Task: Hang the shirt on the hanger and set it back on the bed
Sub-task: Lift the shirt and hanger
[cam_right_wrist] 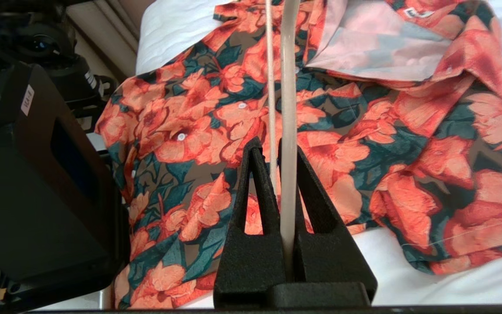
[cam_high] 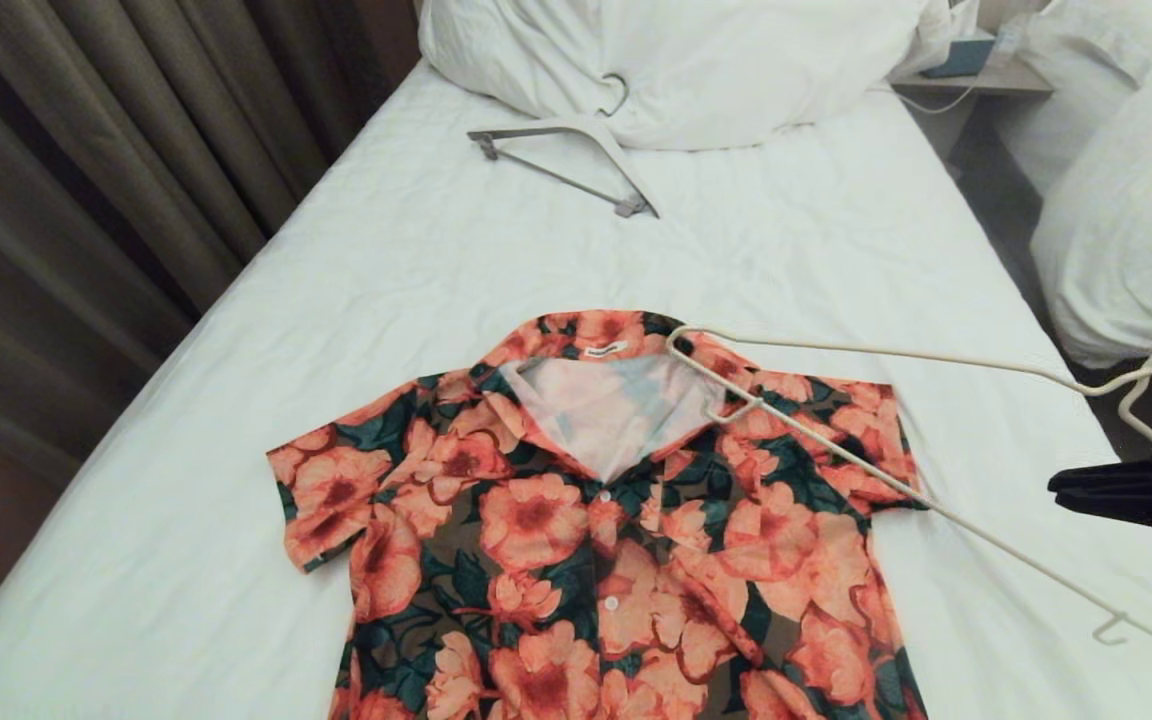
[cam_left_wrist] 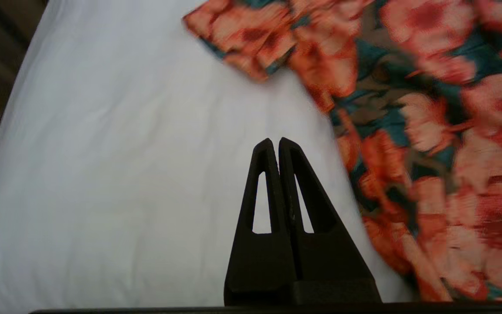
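Black, wedge-fingered right gripper at the head view's right edge, reaching in level from the side, jaws clenched on the hanger: a thin cream-white wire triangle held out over the bed, its far corner over the collar of the shirt, one long wire crossing above the shirt's right shoulder and sleeve; whether that corner touches the cloth cannot be told. In the right wrist view the wire runs straight out from between the fingers across the floral cloth toward the open neckline. Left gripper: outside the head view, black fingers pressed together on nothing, hanging over bare sheet just beside the shirt's left sleeve. Shirt: coral-orange flowers on dark green leaves, white buttons, lying flat and front-up on the bed, collar toward the pillow, sleeves spread. Bed: smooth white sheet, large white pillow at the far end. A second, thicker pale hanger with grey bar lies near the pillow, well apart from the shirt. Surroundings: brown curtains along the left side; a second bed with rumpled white bedding to the right; a small nightstand between the two beds.
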You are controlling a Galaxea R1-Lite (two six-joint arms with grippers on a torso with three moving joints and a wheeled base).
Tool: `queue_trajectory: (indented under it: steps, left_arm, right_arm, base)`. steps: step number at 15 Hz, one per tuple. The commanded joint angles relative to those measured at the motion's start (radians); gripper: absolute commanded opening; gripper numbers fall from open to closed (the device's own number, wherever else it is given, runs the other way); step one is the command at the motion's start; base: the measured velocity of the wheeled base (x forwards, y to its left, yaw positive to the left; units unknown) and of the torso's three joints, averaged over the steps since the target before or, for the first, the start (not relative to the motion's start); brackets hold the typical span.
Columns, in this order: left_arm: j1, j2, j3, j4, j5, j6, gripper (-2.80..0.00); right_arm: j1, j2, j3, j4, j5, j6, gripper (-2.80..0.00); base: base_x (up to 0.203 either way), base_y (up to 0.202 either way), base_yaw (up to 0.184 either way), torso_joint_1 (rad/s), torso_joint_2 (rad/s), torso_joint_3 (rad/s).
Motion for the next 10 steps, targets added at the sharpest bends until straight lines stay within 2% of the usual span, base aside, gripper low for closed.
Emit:
queue_trajectory:
  steps: [1, 3, 6, 8, 10]
  left_arm:
    - [-0.001, 0.135, -0.067, -0.001, -0.047, -0.022, -2.8]
    - [-0.007, 0.367, -0.137, -0.028, -0.107, -0.089, -2.8]
    - [-0.041, 0.712, -0.197, -0.165, -0.237, -0.162, -2.8]
    - [-0.108, 0.943, -0.241, -0.291, -0.297, -0.233, -2.8]
    - [-0.199, 1.158, -0.292, -0.434, -0.317, -0.289, -2.8]
  right_arm:
    - [-0.004, -0.021, -0.007, 0.002, 0.008, -0.001, -2.8]
    - [0.001, -0.027, -0.017, 0.002, 0.008, 0.009, -2.8]
    - [0.031, -0.027, -0.054, 0.002, 0.008, 0.026, -2.8]
    - [0.056, -0.026, -0.066, 0.002, 0.008, 0.033, -2.8]
    - [0.058, -0.028, -0.076, 0.002, 0.007, 0.037, -2.8]
  base:
    - [0.0, 0.0, 0.0, 0.0, 0.0, 0.0]
    - [0.0, 0.0, 0.0, 0.0, 0.0, 0.0]
    - [0.0, 0.0, 0.0, 0.0, 0.0, 0.0]
    - [0.0, 0.0, 0.0, 0.0, 0.0, 0.0]
    - [0.0, 0.0, 0.0, 0.0, 0.0, 0.0]
